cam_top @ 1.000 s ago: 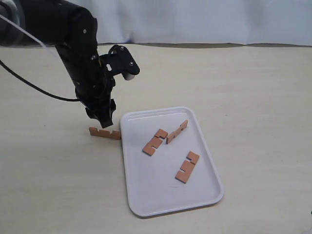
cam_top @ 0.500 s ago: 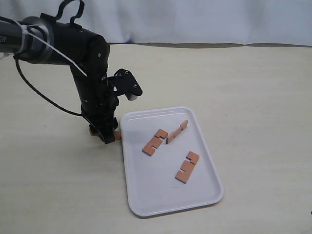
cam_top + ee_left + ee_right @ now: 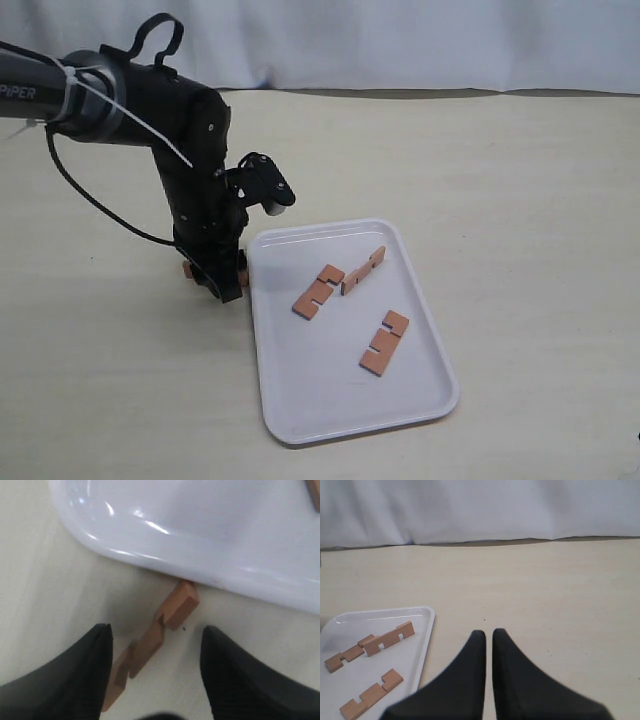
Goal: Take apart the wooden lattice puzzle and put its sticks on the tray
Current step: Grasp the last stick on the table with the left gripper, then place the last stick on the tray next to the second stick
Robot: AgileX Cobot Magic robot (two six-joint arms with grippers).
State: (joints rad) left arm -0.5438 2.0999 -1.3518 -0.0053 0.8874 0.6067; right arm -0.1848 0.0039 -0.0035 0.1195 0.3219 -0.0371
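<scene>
The left gripper (image 3: 156, 630) is down at the bench (image 3: 60, 595) with its fingers spread, and the fourth stick (image 3: 150, 645) lies between them, gripped by nothing yet. That stick runs askew to the fingers instead of square across the gap, so a plain squeeze would likely catch it corner to corner and twist it. A turn of the wrist first, until the pads face its long flat sides, should give a firmer pinch. Its far end sits right at the rim of the tray (image 3: 200, 575); whether it touches the rim or tucks just under it cannot be told. So the closing should be slow, and the lift straight up before any sideways travel, lest the stick snag and tip the rim. The finger on the tray's side also wants watching, being close to the plastic. Farther on, three sticks (image 3: 383, 343) are already on the tray, two lying flat and one standing on its edge, almost touching one of the flat ones, with bare white floor toward the near end, which looks like the easiest place to lower this one. Farthest from the work, the right gripper (image 3: 488, 632) hovers over bare bench beside the tray, fingers almost pressed together and empty.
</scene>
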